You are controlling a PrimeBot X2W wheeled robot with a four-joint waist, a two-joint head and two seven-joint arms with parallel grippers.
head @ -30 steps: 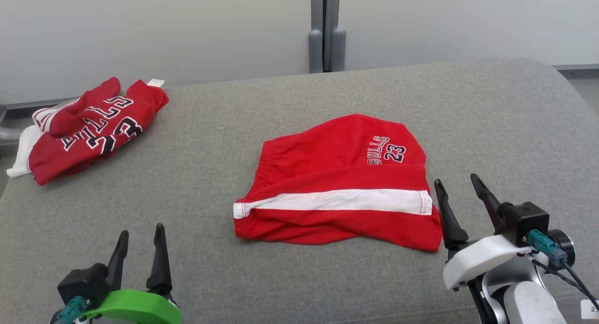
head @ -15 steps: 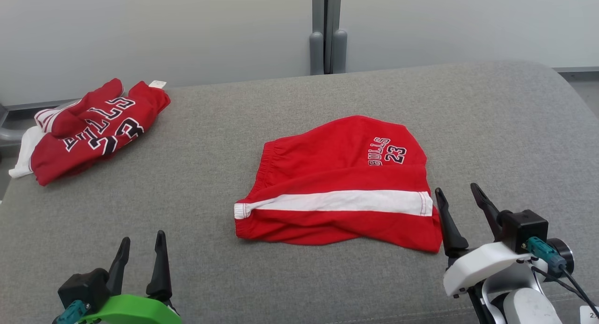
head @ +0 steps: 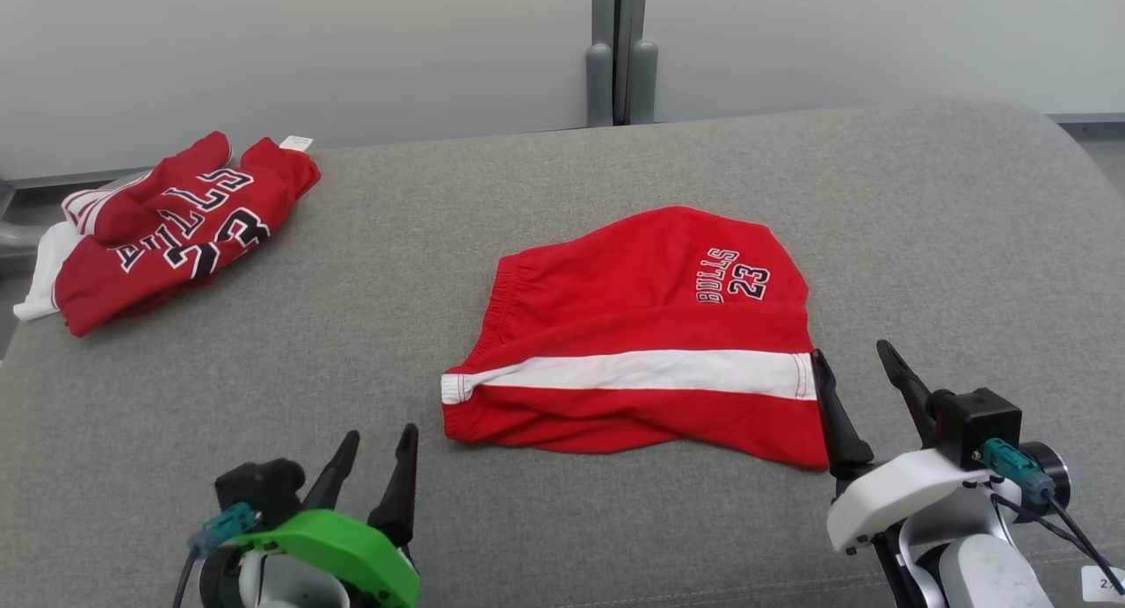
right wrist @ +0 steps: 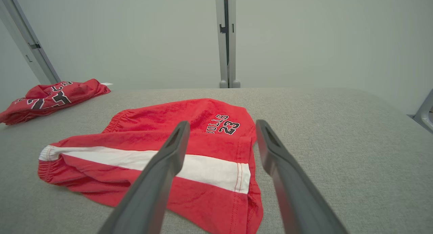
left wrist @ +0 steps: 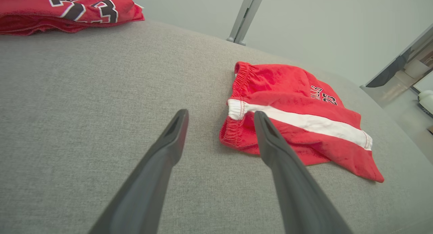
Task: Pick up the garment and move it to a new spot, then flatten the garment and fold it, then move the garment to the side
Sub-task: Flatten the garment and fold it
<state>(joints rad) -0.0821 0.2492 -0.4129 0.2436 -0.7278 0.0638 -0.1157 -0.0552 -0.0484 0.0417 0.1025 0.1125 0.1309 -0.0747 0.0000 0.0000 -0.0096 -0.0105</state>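
Shorts [head: 642, 344] and jersey [head: 176, 230] both read "BULLS 23"; left claw [head: 380, 432] and right claw [head: 850, 351] stand released.

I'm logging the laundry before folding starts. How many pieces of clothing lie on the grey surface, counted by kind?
Red shorts with a white stripe: 1
Bunched red jersey: 1
Total: 2
The white cloth at the jersey's edge may be part of it; I cannot tell.
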